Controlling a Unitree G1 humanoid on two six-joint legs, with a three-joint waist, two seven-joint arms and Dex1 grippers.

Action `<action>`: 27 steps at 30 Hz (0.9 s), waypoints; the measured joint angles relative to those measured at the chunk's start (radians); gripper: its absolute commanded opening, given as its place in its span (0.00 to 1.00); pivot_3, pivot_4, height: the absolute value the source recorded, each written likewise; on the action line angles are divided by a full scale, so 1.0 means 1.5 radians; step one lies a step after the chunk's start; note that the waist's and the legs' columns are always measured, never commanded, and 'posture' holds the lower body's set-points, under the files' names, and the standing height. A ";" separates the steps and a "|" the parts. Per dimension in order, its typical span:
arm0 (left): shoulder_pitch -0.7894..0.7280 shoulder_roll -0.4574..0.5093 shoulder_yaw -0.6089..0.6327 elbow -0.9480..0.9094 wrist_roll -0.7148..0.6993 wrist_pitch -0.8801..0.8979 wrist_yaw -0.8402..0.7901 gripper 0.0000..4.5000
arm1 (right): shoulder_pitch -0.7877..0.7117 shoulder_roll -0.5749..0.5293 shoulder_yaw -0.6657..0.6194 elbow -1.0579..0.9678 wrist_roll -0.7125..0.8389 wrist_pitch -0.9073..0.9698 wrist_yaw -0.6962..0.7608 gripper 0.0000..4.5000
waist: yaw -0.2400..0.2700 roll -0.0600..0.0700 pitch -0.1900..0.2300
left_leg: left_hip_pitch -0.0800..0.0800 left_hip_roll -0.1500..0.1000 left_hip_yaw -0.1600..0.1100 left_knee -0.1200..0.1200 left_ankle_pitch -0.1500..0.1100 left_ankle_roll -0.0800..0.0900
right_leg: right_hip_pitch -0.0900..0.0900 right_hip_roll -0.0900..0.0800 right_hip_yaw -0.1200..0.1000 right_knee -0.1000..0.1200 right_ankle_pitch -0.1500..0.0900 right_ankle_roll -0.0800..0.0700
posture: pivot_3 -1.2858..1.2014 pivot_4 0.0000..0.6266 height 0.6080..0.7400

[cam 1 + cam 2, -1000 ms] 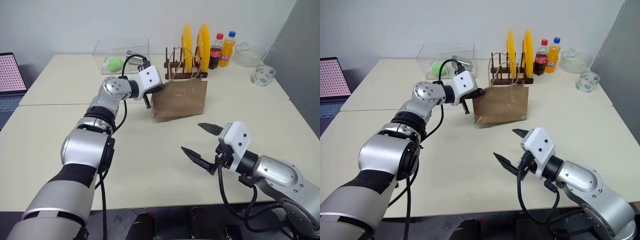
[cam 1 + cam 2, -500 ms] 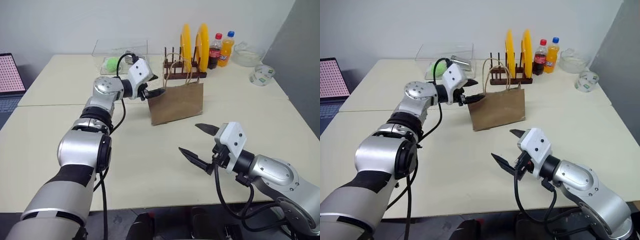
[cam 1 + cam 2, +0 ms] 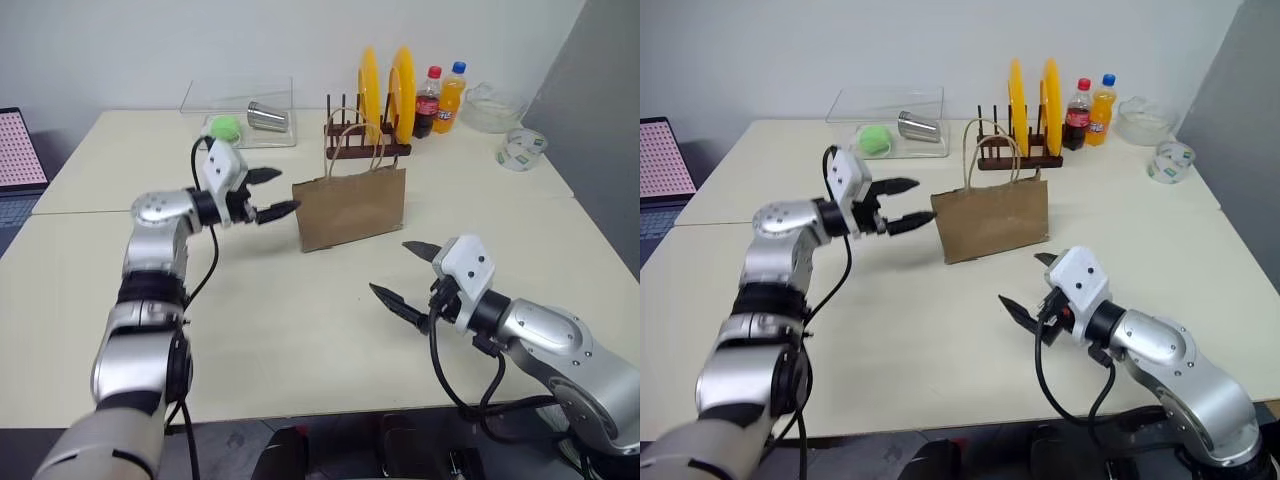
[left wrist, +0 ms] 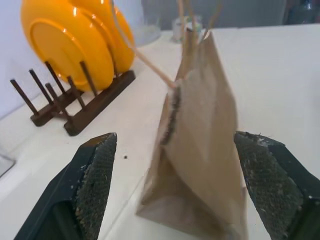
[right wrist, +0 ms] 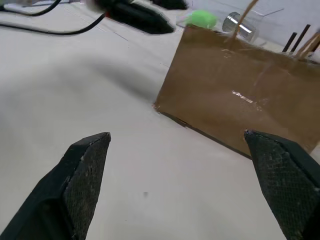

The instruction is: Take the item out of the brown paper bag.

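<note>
Creased kraft-brown paper bag (image 3: 352,207) upright on the smooth cream desk (image 3: 300,320), thin twisted loop handles (image 3: 352,135) rising before a dark wooden rack (image 3: 366,150) of glossy yellow plates (image 3: 387,79). Left tool (image 3: 268,193) spread wide just beside the bag's narrow edge, holding nothing; right tool (image 3: 407,272) likewise wide and empty, near the bag's broad face. Jar not visible from outside the bag.

Bench (image 3: 300,330): I log a pale cream top with a seam running across it.
Dish rack (image 3: 365,150): dark wood with upright pegs, at the far side; two yellow plates (image 3: 405,80) stand on edge in it.
Cola bottle (image 3: 431,102) and orange soda bottle (image 3: 453,98): upright, side by side, just right of the rack.
Clear bowl (image 3: 490,110): further right.
Tape roll (image 3: 524,148): near the right edge.
Clear box (image 3: 240,100): far left, with a green ball (image 3: 224,127) and a steel cup (image 3: 267,118) on its side.
Laptop (image 3: 20,150): I see it at the left margin.
</note>
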 measured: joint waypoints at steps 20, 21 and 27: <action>0.338 -0.053 -0.042 -0.596 -0.136 0.257 0.257 0.88 | -0.654 0.074 0.153 1.003 -0.359 -0.451 0.146 0.00 | 0.003 0.001 0.000 | 0.005 0.001 0.005 -0.002 0.000 0.000 | 0.002 0.000 0.002 -0.001 0.000 -0.001 | 0.52 0.24 1.00; 0.336 -0.053 -0.043 -0.596 -0.137 0.255 0.260 0.88 | -0.687 0.087 0.164 1.076 -0.385 -0.483 0.132 0.00 | 0.003 0.001 0.000 | 0.005 0.001 0.005 -0.002 0.000 0.000 | 0.002 0.000 0.002 -0.002 0.000 -0.001 | 0.52 0.24 1.00; 0.328 -0.045 -0.052 -0.593 -0.138 0.243 0.263 0.88 | -0.761 0.149 0.195 1.346 -0.477 -0.592 0.120 0.00 | 0.002 0.001 0.000 | 0.001 0.000 0.005 -0.003 0.001 -0.002 | 0.001 -0.001 0.002 -0.005 0.000 -0.001 | 0.52 0.24 1.00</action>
